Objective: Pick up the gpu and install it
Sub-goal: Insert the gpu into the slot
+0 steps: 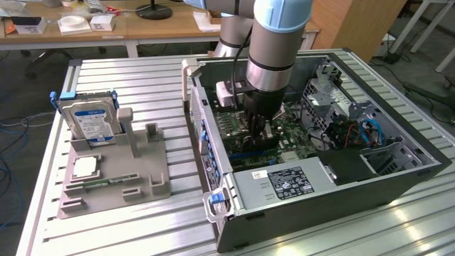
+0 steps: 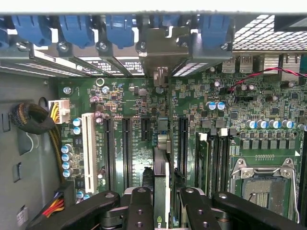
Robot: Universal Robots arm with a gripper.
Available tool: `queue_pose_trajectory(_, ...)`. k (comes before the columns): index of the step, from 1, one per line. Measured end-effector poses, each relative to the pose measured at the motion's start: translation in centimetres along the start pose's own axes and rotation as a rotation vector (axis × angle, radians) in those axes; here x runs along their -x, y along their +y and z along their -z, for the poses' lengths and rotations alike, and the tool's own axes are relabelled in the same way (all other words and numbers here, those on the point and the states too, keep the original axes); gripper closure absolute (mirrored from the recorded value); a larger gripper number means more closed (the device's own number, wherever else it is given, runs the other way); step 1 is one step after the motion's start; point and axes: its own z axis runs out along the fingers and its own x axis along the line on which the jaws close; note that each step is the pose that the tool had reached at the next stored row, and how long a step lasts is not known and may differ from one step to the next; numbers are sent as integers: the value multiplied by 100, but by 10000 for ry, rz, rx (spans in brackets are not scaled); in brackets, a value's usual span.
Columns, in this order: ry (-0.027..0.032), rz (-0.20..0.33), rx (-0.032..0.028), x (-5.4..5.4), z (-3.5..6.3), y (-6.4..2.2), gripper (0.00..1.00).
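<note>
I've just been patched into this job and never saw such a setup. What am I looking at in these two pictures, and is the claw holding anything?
The exterior view shows a robot arm reaching down into an open computer case on a slatted metal table. Toward that view's left, a grey holder carries a hard drive and a small square chip. The wrist view looks from the arm itself, past the claw, down at the green motherboard. The claw is shut on the gpu, a thin card seen edge-on, held upright over the motherboard's long slots. I cannot tell whether it is seated yet.
</note>
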Motion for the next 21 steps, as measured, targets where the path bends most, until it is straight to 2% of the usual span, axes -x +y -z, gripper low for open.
queue_pose_trajectory(21,1,0,0,0,-51,3,74)
